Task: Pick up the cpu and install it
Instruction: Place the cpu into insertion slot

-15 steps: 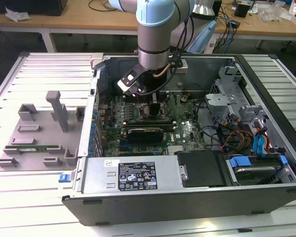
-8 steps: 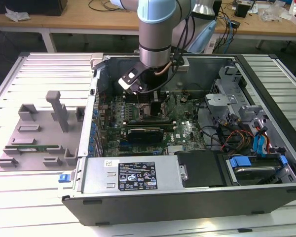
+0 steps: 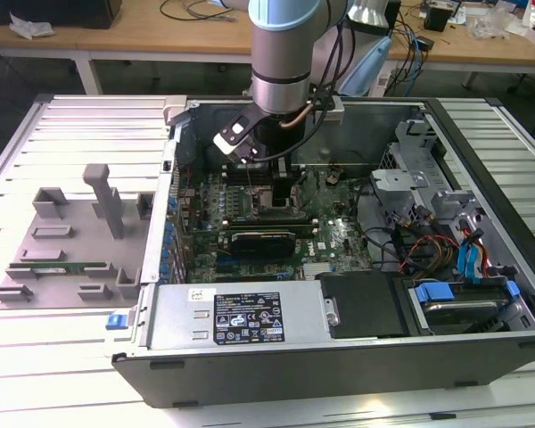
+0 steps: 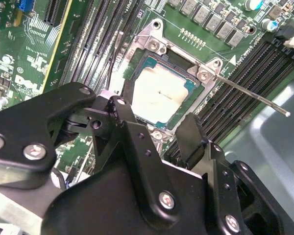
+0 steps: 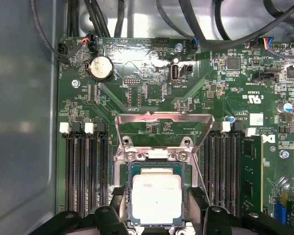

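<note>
The cpu (image 5: 157,197) (image 4: 161,92), a square chip with a silvery top plate, lies flat in the motherboard socket (image 5: 129,169). The socket's metal load plate (image 5: 161,119) stands hinged up, and its thin lever (image 4: 250,93) sticks out sideways. My gripper (image 5: 158,193) (image 4: 157,125) hangs just above the socket, open. Its black fingers (image 5: 118,193) stand on either side of the chip with a gap to each edge. In the exterior view the gripper (image 3: 281,185) is inside the open computer case (image 3: 481,160), over the board's middle, and it covers the socket.
Memory slots (image 5: 85,171) flank the socket on both sides. A black card (image 3: 263,239) sits just in front of it, and a power supply (image 3: 241,314) lines the case's near wall. Cables (image 3: 428,245) crowd the exterior view's right. A grey fixture (image 3: 71,241) holding a green stick lies outside on the left.
</note>
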Robot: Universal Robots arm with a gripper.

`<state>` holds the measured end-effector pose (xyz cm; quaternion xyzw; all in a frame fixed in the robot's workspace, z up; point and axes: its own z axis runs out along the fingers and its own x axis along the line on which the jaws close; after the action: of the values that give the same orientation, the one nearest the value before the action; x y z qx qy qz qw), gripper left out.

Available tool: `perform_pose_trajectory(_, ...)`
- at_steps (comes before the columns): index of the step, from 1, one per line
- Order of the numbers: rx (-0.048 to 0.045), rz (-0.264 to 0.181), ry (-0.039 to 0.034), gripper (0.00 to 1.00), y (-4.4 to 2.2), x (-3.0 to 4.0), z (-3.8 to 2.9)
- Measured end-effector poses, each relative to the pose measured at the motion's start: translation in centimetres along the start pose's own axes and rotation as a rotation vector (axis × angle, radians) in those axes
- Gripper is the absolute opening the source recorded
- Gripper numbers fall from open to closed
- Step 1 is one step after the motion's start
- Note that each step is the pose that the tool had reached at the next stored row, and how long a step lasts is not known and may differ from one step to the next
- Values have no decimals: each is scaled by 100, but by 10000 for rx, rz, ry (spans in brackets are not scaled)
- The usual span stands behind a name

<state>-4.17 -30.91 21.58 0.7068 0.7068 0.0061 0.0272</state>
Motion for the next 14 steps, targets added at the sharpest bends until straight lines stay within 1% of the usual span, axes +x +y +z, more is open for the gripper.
perform_pose_trajectory(2, 1, 0, -1, 60, 0, 0, -2)
perform_pose_trajectory(3, 0, 0, 0, 47, 0, 0, -3)
perform_pose_trajectory(4, 1, 0, 0, 47, 0, 0, -4)
perform_pose_trajectory(6, 0, 0, 0, 35, 0, 0, -5)
perform_pose_trajectory(7, 0, 0, 0, 35, 0, 0, -6)
perform_pose_trajectory(11, 1, 0, 0, 11, 0, 0, -10)
perform_pose_trajectory(14, 13, -1, 1, 11, 1, -1, -13)
